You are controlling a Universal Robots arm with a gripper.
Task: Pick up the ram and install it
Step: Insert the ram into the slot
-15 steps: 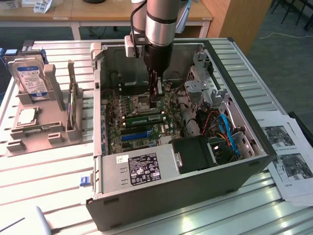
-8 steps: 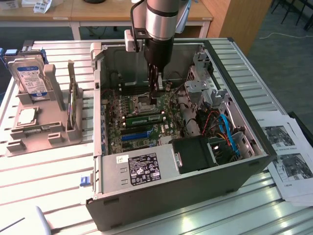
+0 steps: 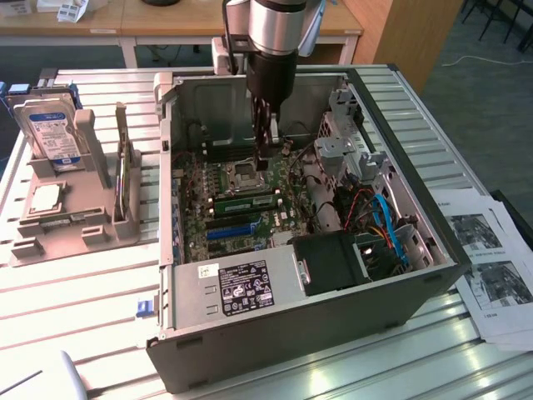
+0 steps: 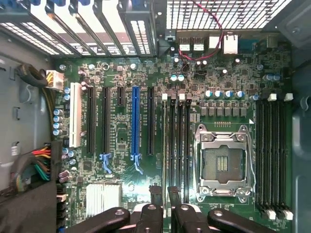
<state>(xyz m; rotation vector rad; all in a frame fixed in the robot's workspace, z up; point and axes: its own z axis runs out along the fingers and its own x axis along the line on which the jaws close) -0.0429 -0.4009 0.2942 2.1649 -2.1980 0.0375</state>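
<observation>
The ram (image 3: 246,202) is standing on edge just beside the socket (image 3: 246,173), apparently seated so that its contacts are meeting the board (image 4: 121,141). The pincer (image 3: 265,160) is hanging straight down over the socket's ram-side edge, probably to line up with the memory rows. Its fingers (image 4: 155,194) are standing partly apart and gripping nothing, and the ram is lying just beyond them.

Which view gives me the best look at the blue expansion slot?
The wrist view: the blue expansion slot runs there in full length, seen straight on, with nothing in front of it. The exterior view shows it at a slant, as a short blue strip.
</observation>
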